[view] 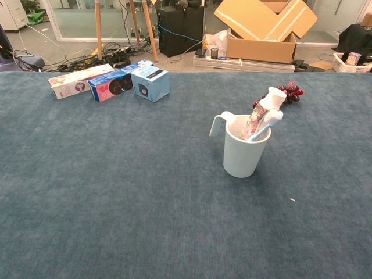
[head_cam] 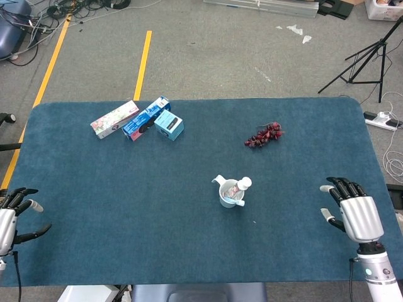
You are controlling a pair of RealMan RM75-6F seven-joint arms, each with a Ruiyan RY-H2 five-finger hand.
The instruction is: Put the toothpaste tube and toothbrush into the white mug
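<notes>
- Blue felt is covering the bench (head_cam: 189,239), which is carrying everything and is the largest thing in view.
- Right hand (head_cam: 352,211) is hovering at the bench's near right edge, released, fingers spread and grasping nothing, well apart from the mug.
- Left hand (head_cam: 12,217) is sitting at the near left corner, likewise released and holding nothing; neither hand is showing in the chest view.
- Three cartons (view: 110,81) are lying side by side at the far left, well apart from the work.
- White mug (view: 243,152) is standing upright near the bench's middle, its handle pointing left in the chest view.
- Toothpaste tube (view: 261,110) is leaning inside the mug, cap up and poking above the rim.
- Toothbrush (view: 265,124) is resting in the mug beside the tube, its pale end leaning over the right of the rim.
- Dark red grape bunch (head_cam: 264,134) is lying beyond the mug, toward the far right.
- Judging from this, both items are looking placed; doing the step well now means parking the hands wide of the mug so neither is knocking it or the leaning contents.
</notes>
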